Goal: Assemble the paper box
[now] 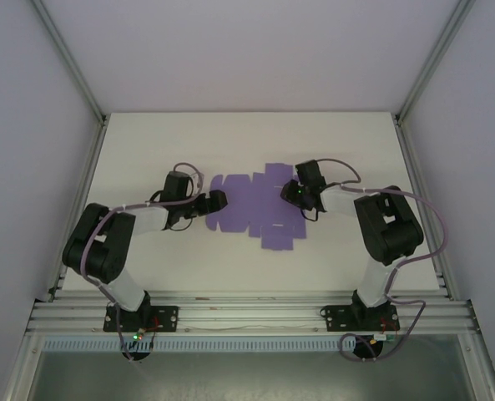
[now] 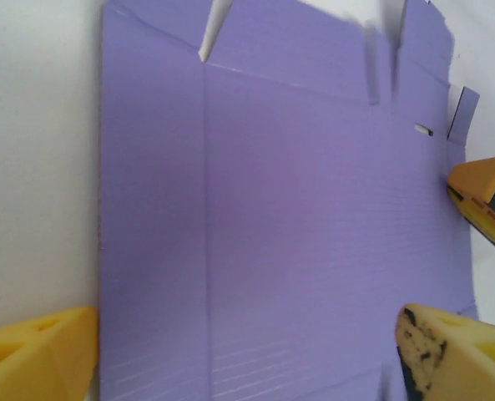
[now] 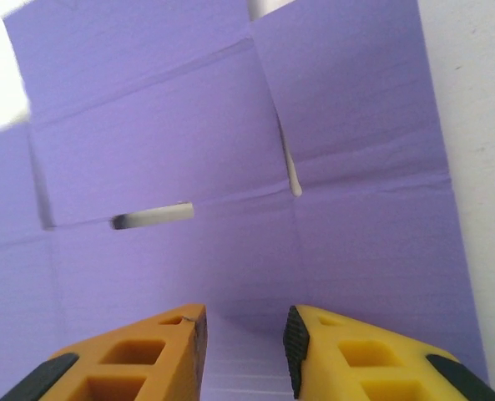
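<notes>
Item: paper box (image 1: 255,209), purple thin card, unassembled. It is a single die-cut sheet with flaps and tabs, lying flat near the middle of the white worktop (image 1: 147,142), between the two arms. Surface detail from the wrist views: straight fold creases dividing the panels, short cuts separating the flaps along the edges, and one narrow slot (image 3: 151,215) through which the pale worktop shows. No flap stands raised in the top view. Left tool (image 1: 216,200): low at the sheet's left end, pointing across it toward the right arm. Its jaws stand wide apart; one of its yellow fingers (image 2: 38,355) is over bare worktop just beside the card's edge, and the other is over the card itself. Nothing is held between them. Right tool (image 1: 295,194): low over the sheet's right end, facing the left tool. Its yellow fingertips (image 3: 159,342), black-padded on the inner faces, are drawn near each other with a narrow gap left between. Only the flat card below is visible through that gap, and nothing is clamped. Whether the tips touch the card cannot be told. One fingertip of the right tool also appears in the left wrist view, at the far margin of the sheet, near the slot.
</notes>
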